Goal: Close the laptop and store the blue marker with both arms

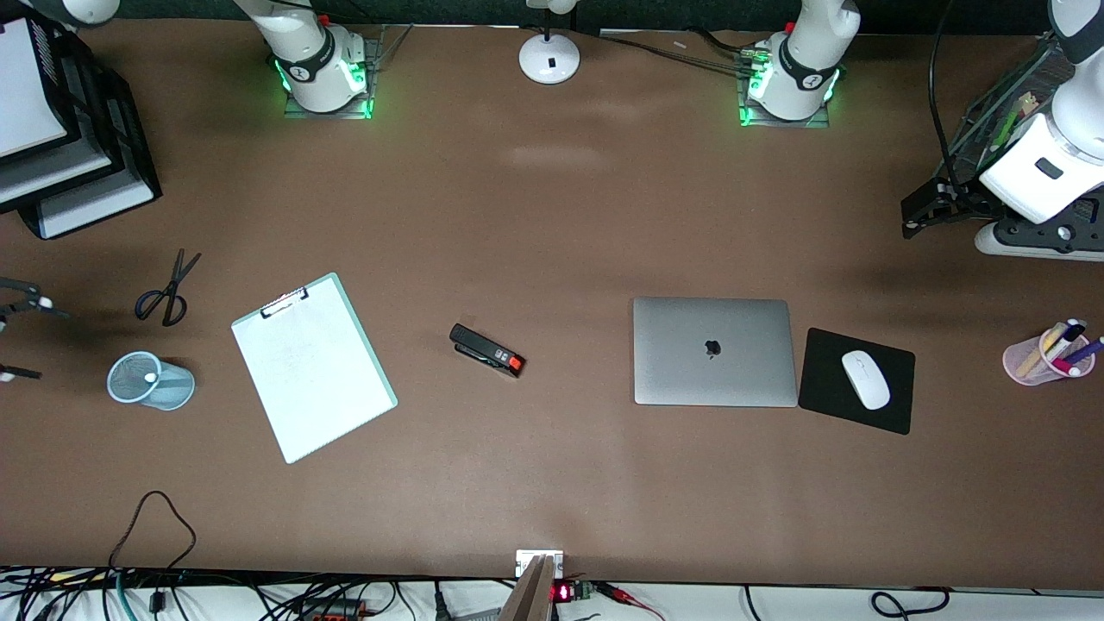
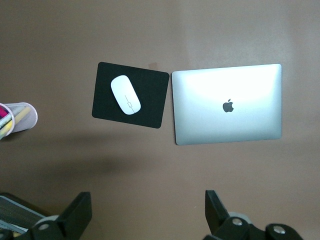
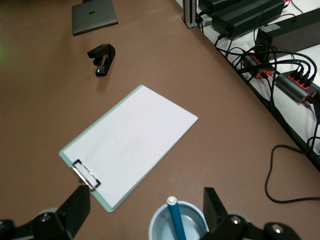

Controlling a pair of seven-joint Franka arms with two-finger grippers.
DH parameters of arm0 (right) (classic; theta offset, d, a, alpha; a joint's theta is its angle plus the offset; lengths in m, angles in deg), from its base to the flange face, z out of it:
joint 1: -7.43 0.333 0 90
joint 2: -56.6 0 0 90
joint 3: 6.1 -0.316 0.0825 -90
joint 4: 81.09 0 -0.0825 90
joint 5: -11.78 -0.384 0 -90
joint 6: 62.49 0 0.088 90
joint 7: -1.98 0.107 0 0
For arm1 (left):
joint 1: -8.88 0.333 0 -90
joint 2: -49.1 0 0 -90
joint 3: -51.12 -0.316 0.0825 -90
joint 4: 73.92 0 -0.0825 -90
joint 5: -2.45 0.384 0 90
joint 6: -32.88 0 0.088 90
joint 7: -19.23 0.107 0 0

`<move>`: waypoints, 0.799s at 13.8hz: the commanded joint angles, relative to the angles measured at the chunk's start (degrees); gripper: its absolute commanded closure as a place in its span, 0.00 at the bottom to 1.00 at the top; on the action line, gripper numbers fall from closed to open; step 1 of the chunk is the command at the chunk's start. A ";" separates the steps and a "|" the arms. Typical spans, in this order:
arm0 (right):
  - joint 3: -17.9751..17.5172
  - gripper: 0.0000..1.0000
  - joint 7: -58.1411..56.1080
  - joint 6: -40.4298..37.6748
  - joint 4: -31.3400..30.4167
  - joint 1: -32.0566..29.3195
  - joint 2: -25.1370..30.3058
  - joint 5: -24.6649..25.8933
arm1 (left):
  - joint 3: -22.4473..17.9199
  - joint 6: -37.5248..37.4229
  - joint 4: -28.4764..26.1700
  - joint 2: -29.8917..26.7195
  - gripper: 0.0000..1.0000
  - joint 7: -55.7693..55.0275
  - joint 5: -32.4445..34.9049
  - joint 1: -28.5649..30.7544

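Observation:
The silver-grey laptop (image 1: 713,351) lies closed on the table, apple logo up; it also shows in the left wrist view (image 2: 227,103) and the right wrist view (image 3: 94,15). The blue marker (image 3: 176,220) stands pale end up in a light blue mesh cup (image 3: 153,227) at the right arm's end of the table; in the front view only its pale end (image 1: 150,377) shows. My right gripper (image 3: 145,207) is open and empty above the cup (image 1: 164,390), at the frame edge in the front view (image 1: 26,338). My left gripper (image 1: 911,217) is open and empty, high at the left arm's end of the table (image 2: 147,212).
A black mouse pad (image 1: 893,405) with a white mouse (image 1: 865,379) lies beside the laptop. A pink cup of several pens (image 1: 1048,354) stands at the left arm's end. A stapler (image 1: 487,350), clipboard (image 1: 313,366), scissors (image 1: 166,291) and paper trays (image 1: 60,147) are toward the right arm's end.

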 commanded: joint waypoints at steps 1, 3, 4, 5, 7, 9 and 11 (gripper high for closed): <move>-0.20 0.00 7.98 -1.62 -1.01 2.92 4.88 4.60 | 0.06 -0.84 -0.10 -0.94 0.00 0.34 0.58 -0.29; -0.03 0.00 13.08 -2.42 -1.01 5.90 7.16 7.59 | 0.23 -0.75 -0.10 -0.94 0.00 0.34 0.67 -0.29; -0.03 0.00 15.54 -2.42 -1.01 7.40 8.31 9.34 | 0.23 -0.75 -0.10 -0.94 0.00 0.34 0.67 -0.29; -0.11 0.00 18.09 -2.42 -1.01 9.06 9.54 11.36 | 0.23 -0.75 -0.10 -0.94 0.00 0.34 0.67 -0.29; -0.03 0.00 24.23 -2.42 -1.01 13.02 11.82 15.66 | 0.23 -0.75 -0.10 -0.94 0.00 0.51 0.67 -0.20; -0.03 0.00 30.91 -2.51 -1.01 16.88 13.23 19.97 | 0.23 -0.75 -0.10 -0.94 0.00 0.51 0.58 -0.12; -0.29 0.00 37.86 -2.60 -1.01 19.70 14.38 23.40 | 0.23 -0.58 -0.02 -0.86 0.00 0.34 0.58 -0.20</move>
